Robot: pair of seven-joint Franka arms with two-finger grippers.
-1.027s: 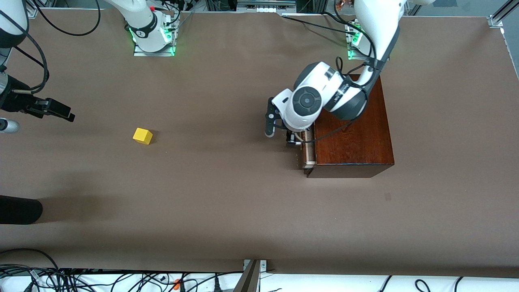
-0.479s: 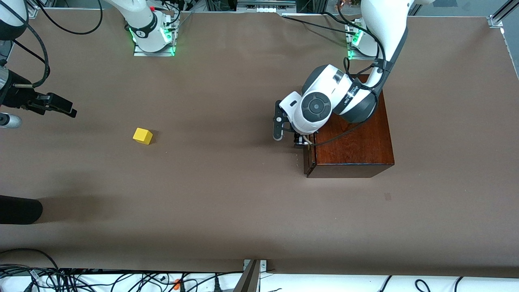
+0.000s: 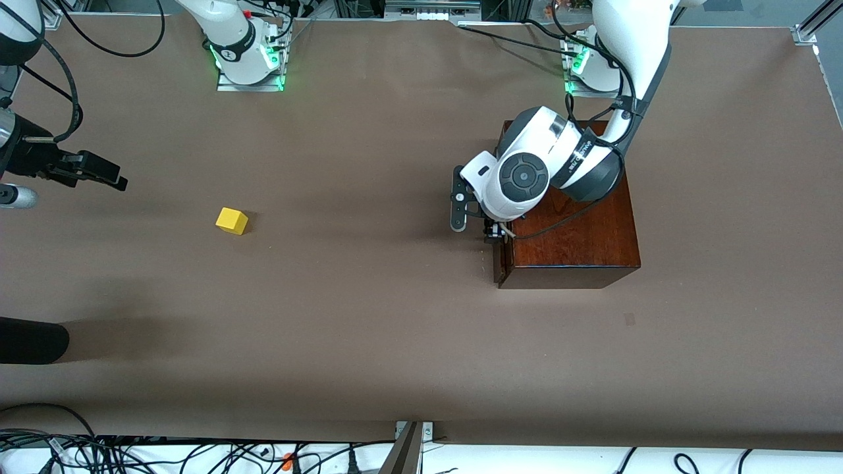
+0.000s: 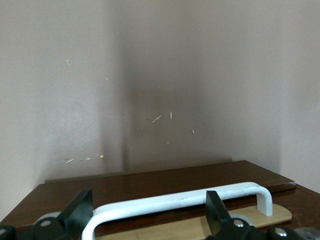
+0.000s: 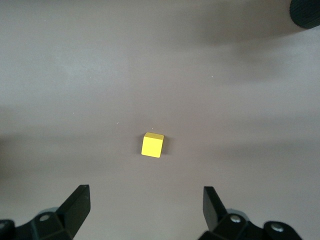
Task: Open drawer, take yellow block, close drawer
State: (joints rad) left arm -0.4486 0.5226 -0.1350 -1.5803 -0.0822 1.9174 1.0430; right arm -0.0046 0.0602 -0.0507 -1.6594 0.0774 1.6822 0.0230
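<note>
The yellow block (image 3: pixel 232 220) lies on the brown table toward the right arm's end, far from the box. It also shows in the right wrist view (image 5: pixel 152 145). The dark wooden box (image 3: pixel 573 247) stands toward the left arm's end. Its drawer (image 3: pixel 499 262) is pushed in almost flush, with a thin strip of pale wood (image 4: pixel 240 226) showing. My left gripper (image 4: pixel 148 202) is open at the drawer front, its fingers either side of the white handle (image 4: pixel 180 201); in the front view the wrist hides it. My right gripper (image 3: pixel 116 179) is open and empty, up over the table near the block.
A dark rounded object (image 3: pixel 29 341) lies at the table's edge toward the right arm's end, nearer the front camera than the block. Cables run along the near edge (image 3: pixel 197 454). Both arm bases stand at the table's back edge.
My left gripper has moved toward the box with the handle between its fingers, and the drawer has slid in from partly open to almost shut. The right gripper has shifted slightly. The block has not moved.
</note>
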